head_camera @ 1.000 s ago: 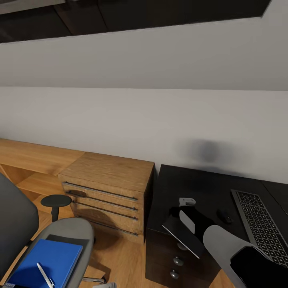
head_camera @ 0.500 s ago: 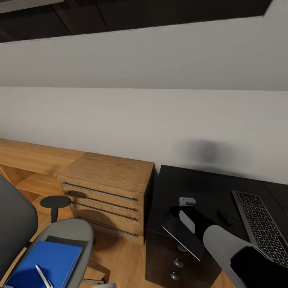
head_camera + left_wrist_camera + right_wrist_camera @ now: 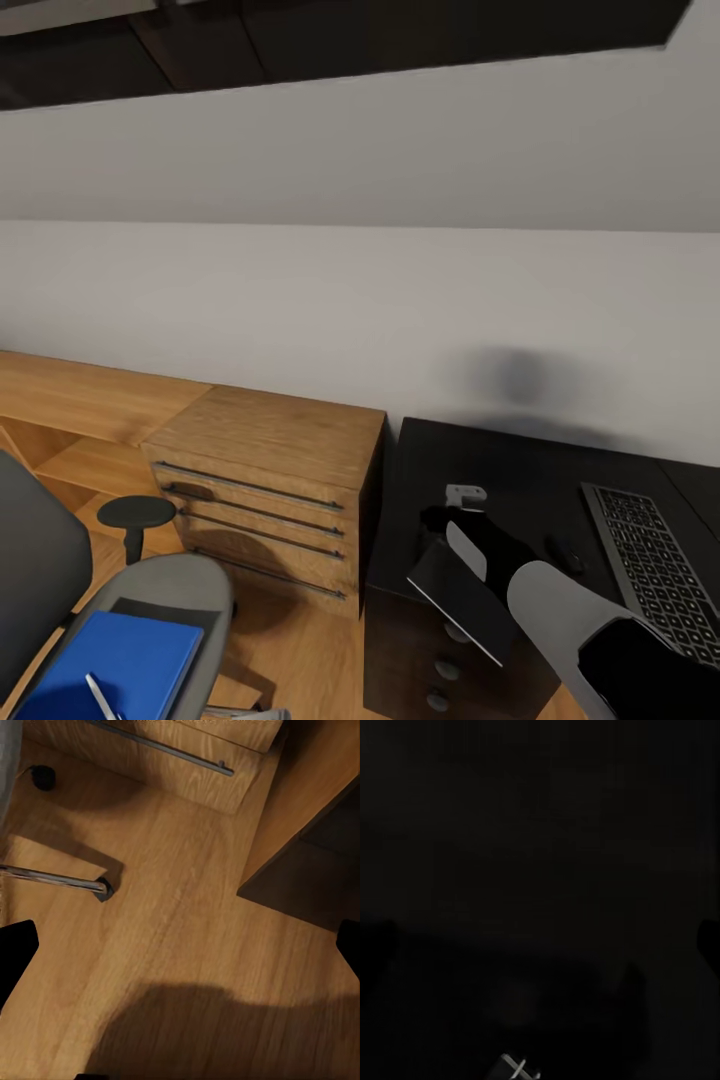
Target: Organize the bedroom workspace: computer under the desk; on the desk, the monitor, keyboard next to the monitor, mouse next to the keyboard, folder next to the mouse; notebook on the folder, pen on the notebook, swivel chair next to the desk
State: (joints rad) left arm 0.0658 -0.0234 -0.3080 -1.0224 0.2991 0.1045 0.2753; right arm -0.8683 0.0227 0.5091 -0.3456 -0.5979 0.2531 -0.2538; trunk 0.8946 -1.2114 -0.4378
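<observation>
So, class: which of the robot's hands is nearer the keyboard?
Right. The right hand is over the desk beside the keyboard; the left hand is over the floor.

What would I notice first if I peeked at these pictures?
Probably the bright blue folder lying on the grey swivel chair at the lower left, with a white pen on top of it. Next comes the glossy black desk on the right, where a keyboard and a small black mouse sit. Between chair and desk stands a light wooden chest of drawers against the grey wall.
</observation>
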